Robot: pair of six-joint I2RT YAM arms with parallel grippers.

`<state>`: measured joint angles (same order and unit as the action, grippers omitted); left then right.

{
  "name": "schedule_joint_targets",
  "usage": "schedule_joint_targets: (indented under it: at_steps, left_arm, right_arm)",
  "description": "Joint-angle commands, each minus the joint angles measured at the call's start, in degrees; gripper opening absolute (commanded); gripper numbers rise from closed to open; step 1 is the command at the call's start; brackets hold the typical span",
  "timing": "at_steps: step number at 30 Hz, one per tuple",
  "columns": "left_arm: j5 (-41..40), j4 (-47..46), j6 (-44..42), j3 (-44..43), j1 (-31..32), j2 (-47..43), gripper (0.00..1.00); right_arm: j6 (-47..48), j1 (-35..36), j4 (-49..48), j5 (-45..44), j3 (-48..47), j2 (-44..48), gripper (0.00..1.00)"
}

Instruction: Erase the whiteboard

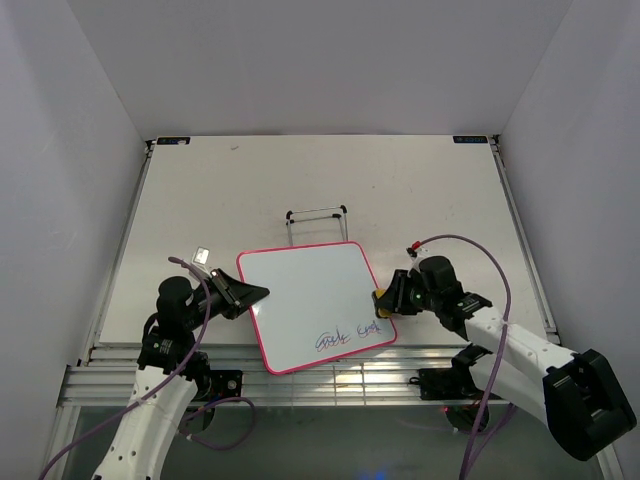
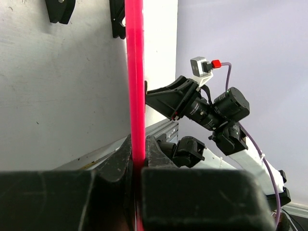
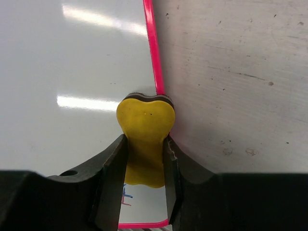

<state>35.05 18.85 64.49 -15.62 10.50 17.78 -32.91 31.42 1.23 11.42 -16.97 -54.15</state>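
Note:
The whiteboard (image 1: 305, 300), white with a pink-red frame, lies tilted at the table's near middle. Blue-red scribbles (image 1: 343, 335) remain along its near edge; the upper part is clean. My left gripper (image 1: 247, 295) is shut on the board's left edge; in the left wrist view the pink frame (image 2: 134, 82) runs edge-on between the fingers. My right gripper (image 1: 384, 299) is shut on the yellow eraser (image 3: 145, 122) and holds it on the board's right edge, just above the near right corner. The scribbles (image 3: 126, 195) show below the eraser.
A silver-grey wire stand (image 1: 318, 222) stands just behind the board. The table's near edge with metal rails (image 1: 300, 375) lies right below the board. White walls enclose the table on three sides.

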Motion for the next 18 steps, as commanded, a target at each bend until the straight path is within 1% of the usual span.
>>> schedule_joint_targets:
  at_steps: [1, 3, 5, 8, 9, 11, 12, 13, 15, 17, 18]
  left_arm:
    - [4.9, -9.8, 6.3, -3.0, 0.0, -1.6, 0.0]
    - [5.0, -9.8, 6.3, -3.0, -0.1, -1.6, 0.0]
    - [4.9, -9.8, 6.4, -3.0, 0.0, -1.4, 0.0]
    - [4.9, -10.1, 6.4, -3.2, -0.1, -1.0, 0.0]
    - [4.9, -10.2, 6.4, -3.3, 0.0, -0.9, 0.0]
    - [4.9, -10.3, 6.5, -3.7, -0.1, -0.8, 0.0]
    - [4.9, -10.3, 6.5, -3.9, -0.1, -0.8, 0.0]
    - [4.9, -10.4, 6.6, -4.1, -0.1, -0.9, 0.0]
    - [4.7, -10.4, 6.6, -4.1, -0.1, -0.9, 0.0]
    - [4.9, -10.5, 6.8, -3.7, -0.1, -0.7, 0.0]
    - [5.0, -10.7, 7.0, -3.5, 0.0, -0.7, 0.0]
  right_arm:
    - [4.8, -2.2, 4.4, 1.1, -0.1, -1.7, 0.08]
    - [5.7, -2.1, 4.4, 3.6, -1.2, -2.9, 0.08]
    - [5.2, -1.7, 2.4, 7.1, -1.5, -3.0, 0.08]
    - [3.7, 2.1, 0.3, 7.3, -2.6, -2.2, 0.08]
    - [3.6, 5.0, 0.3, 6.8, -3.2, -2.1, 0.08]
    - [2.3, 8.5, 0.2, 3.8, -5.3, -1.8, 0.08]
    - [1.8, 12.3, 0.0, 2.5, -6.0, -1.3, 0.08]
    - [0.8, 14.3, -0.3, 1.2, -6.8, -1.3, 0.08]
    - [0.0, 19.7, -2.4, -1.3, -8.8, -2.1, 0.08]
    - [-1.3, 22.6, -4.2, -2.5, -10.9, -4.1, 0.08]
    - [-1.5, 25.6, -4.8, -2.8, -11.7, -5.1, 0.08]
